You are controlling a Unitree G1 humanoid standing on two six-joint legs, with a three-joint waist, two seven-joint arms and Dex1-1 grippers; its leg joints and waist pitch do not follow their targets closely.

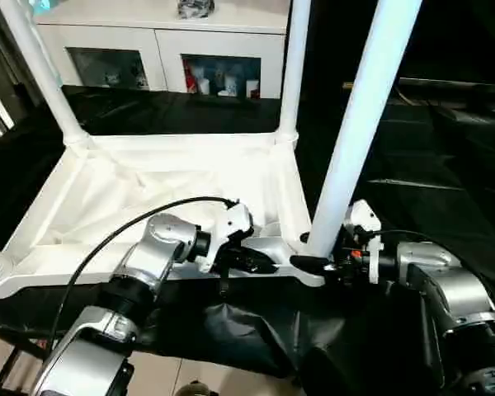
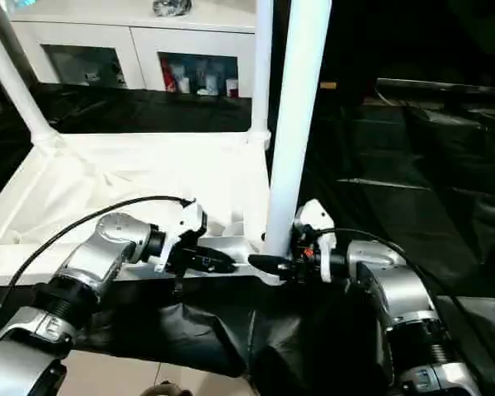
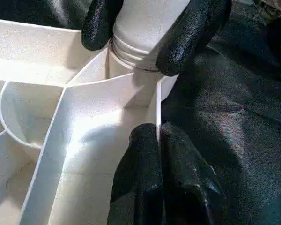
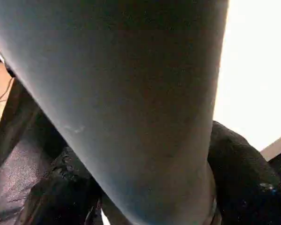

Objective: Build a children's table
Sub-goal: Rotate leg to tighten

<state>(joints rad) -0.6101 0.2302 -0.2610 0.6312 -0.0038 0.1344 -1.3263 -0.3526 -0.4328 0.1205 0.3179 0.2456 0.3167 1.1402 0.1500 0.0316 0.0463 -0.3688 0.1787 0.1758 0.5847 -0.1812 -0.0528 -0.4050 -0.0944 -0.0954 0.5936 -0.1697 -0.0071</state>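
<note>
The children's table lies upside down: its white tabletop [image 1: 173, 177] rests on the black cloth with its ribbed underside up. White legs stand in the far left [image 1: 41, 70], far right [image 1: 293, 66] and near right [image 1: 363, 124] corner sockets. My left gripper [image 3: 158, 133] is shut on the tabletop's thin front rim wall, just beside the near right socket. My right gripper [image 1: 313, 260] reaches in from the right, its black fingers [image 3: 192, 33] pressed on both sides of the near right leg's base [image 4: 131, 93].
The black-draped work table [image 1: 421, 173] extends to the right and behind. A white cabinet [image 1: 161, 49] with glass doors stands at the back. The cloth hangs over the front edge [image 1: 231, 330] below my forearms. A black cable [image 1: 124, 227] arcs over my left arm.
</note>
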